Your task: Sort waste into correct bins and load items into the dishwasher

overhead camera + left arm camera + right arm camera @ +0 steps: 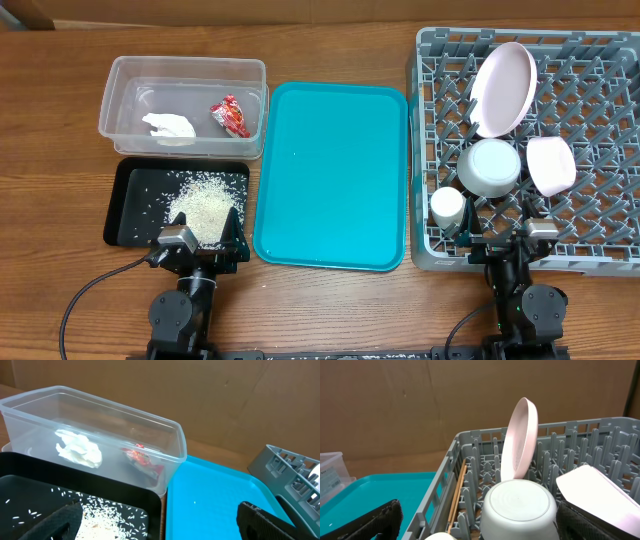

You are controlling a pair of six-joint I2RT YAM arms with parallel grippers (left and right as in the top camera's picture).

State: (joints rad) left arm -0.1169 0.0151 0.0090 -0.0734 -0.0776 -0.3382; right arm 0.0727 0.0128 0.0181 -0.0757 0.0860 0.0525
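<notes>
The clear tub [120,80] holds the white tissue [168,126] and the red wrapper [231,116]; both show in the left wrist view, tissue [79,449] and wrapper [141,456]. The black tray [125,200] holds loose rice [200,195]. The grey rack [600,250] holds a pale pink plate, a pale pink bowl on its side, an upturned bowl [491,166], a small cup [447,207] and chopsticks [457,494]. My left gripper [200,243] is open and empty at the black tray's near edge. My right gripper [507,243] is open and empty at the rack's near edge.
A large teal tray [335,170] lies between the bins and the rack, with a tiny white speck on it. A cable runs from the left arm over the wooden table [60,300]. A brown cardboard wall [420,405] stands behind.
</notes>
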